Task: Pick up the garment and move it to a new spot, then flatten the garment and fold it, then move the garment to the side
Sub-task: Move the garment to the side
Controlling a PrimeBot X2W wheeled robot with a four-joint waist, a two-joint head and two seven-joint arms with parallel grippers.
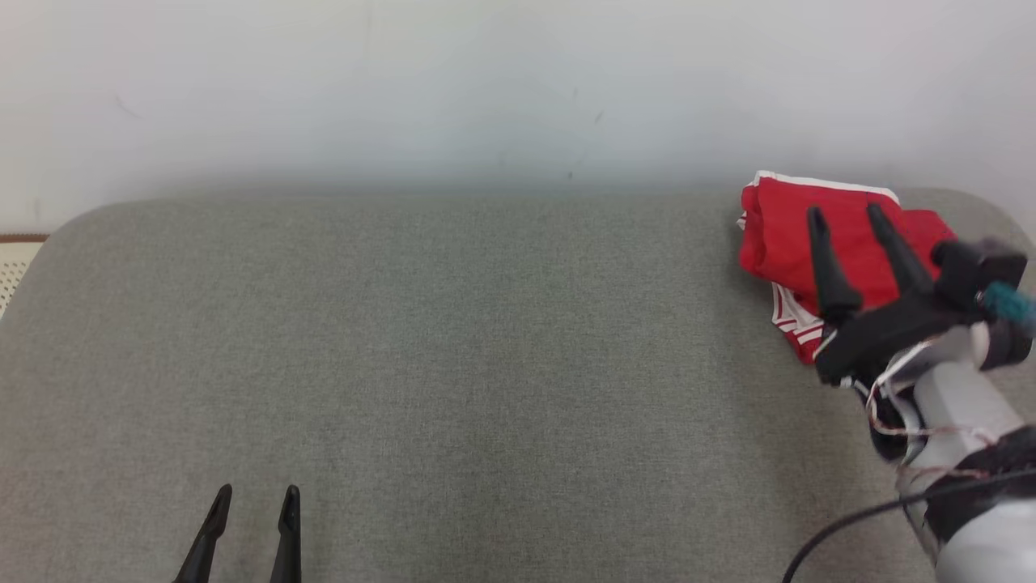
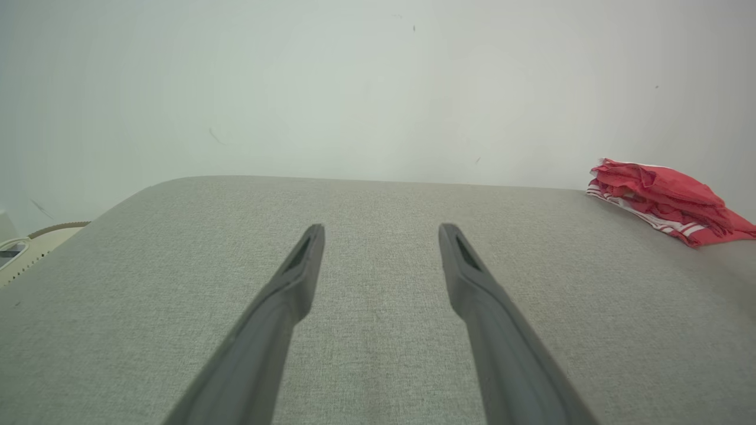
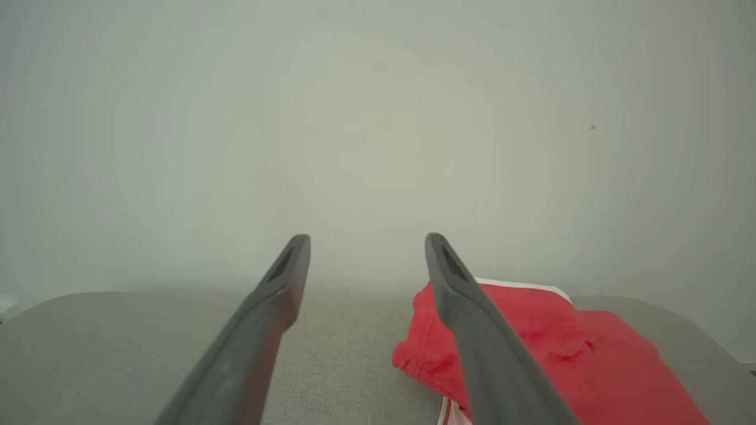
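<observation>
Far left, past the rounded corner of the grey woven-fabric padded surface (image 1: 486,340): a sliver of cream perforated panel with a brown edge (image 1: 18,257).

Lower left of the head view: left gripper (image 1: 259,488), two long dark fingertips rising from the bottom edge and pointing up the view toward the pale plain wall (image 1: 486,81). Spread wide, roughly parallel, nothing between them. Seen from the left wrist, held low and close to level above bare grey cloth, aimed at the far edge. Not touching the cloth.

Across the middle: only open grey fabric.

Far right, at the back corner near the wall: red fabric garment with white trim (image 1: 781,235), folded in a layered stack, striped white edging showing at its near side. Lies well apart from the left gripper.

Over that stack: right gripper (image 1: 843,209), reaching in from the lower right on a pale grey forearm (image 1: 967,405) wrapped in thin wires, with a black cable (image 1: 842,526) trailing off below. Angles up and leftward in the head view, fingers spread wide and crossing the red cloth. Grips nothing; no fabric between the fingers. In the right wrist view, tips lifted against the wall, garment lying below and to the right finger's side. No contact with the cloth.
</observation>
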